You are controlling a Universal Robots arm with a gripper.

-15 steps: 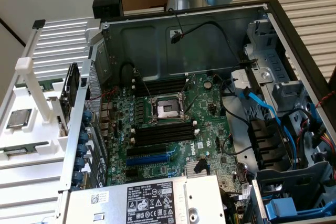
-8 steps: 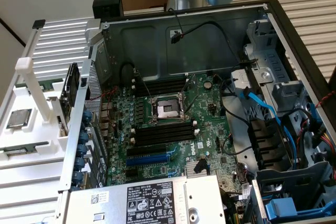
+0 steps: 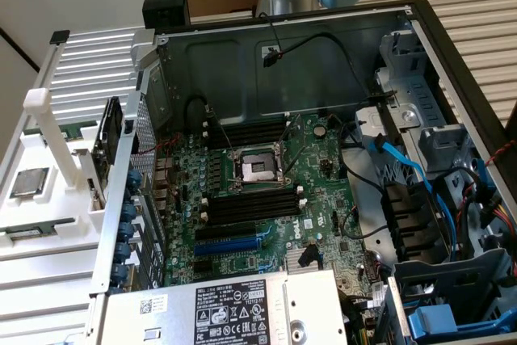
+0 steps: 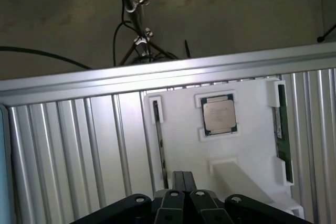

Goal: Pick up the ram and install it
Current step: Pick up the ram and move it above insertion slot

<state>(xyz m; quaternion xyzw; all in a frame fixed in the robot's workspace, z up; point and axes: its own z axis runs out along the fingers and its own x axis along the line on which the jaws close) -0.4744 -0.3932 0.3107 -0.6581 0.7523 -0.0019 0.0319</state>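
My gripper (image 4: 184, 174) is shut with nothing between its fingers, above the white holder plate (image 4: 247, 103) on the ribbed aluminium table. A dark-green ram stick (image 4: 283, 140) lies along one edge of that plate. A second thin dark stick (image 4: 158, 140) stands on edge in a narrow slot close to my fingertips. In the exterior view a dark expansion card (image 3: 106, 140) stands on edge in the white holder (image 3: 48, 199), beside the open computer case. The motherboard's long black memory slots (image 3: 250, 204) lie bare, flanking the processor socket (image 3: 254, 169).
A square silver processor chip (image 4: 219, 115) sits in a pocket of the plate, as the exterior view also shows it (image 3: 28, 182). A white post (image 4: 236, 174) rises from the plate. Cables (image 3: 404, 167), drive cages and the power supply (image 3: 234, 309) crowd the case.
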